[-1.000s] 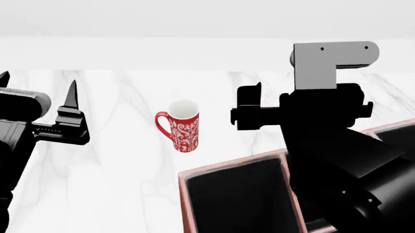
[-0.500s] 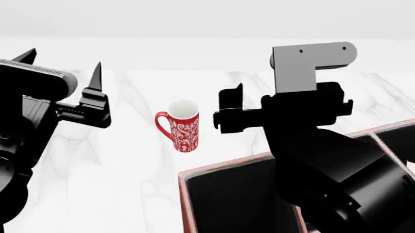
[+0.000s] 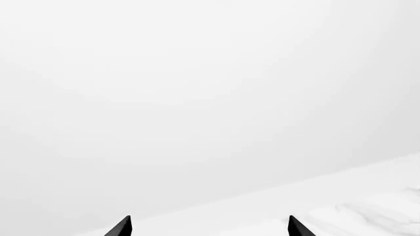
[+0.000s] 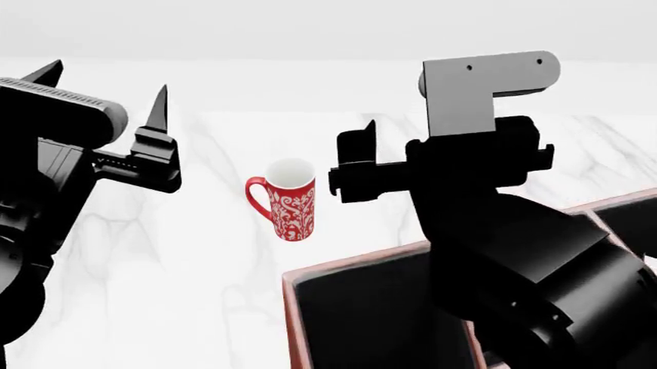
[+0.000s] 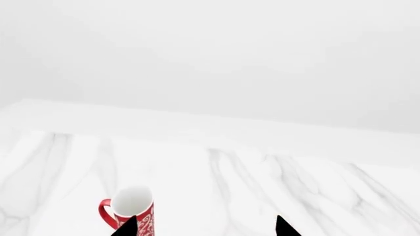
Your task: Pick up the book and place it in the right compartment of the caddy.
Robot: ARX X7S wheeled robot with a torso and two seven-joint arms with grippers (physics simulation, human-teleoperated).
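The book is out of view in every frame. The caddy (image 4: pixel 359 262), a reddish-brown box with pale rims and a black inside, sits at the lower right of the head view, largely covered by my right arm; a strip of its right side (image 4: pixel 628 201) shows past the arm. My left gripper (image 4: pixel 105 83) is open and empty, raised at the upper left; in the left wrist view (image 3: pixel 208 227) it faces only white wall and the counter edge. My right gripper (image 5: pixel 206 227) is open and empty, held above the counter beside the mug.
A red-and-white patterned mug (image 4: pixel 291 198) stands upright on the white marble counter (image 4: pixel 195 292), between the two grippers; it also shows in the right wrist view (image 5: pixel 131 205), just past one fingertip. A white wall runs behind the counter.
My left gripper has risen and moved right, towards the mug. My right gripper and arm have shifted left, covering more of the caddy. The mug has not moved.
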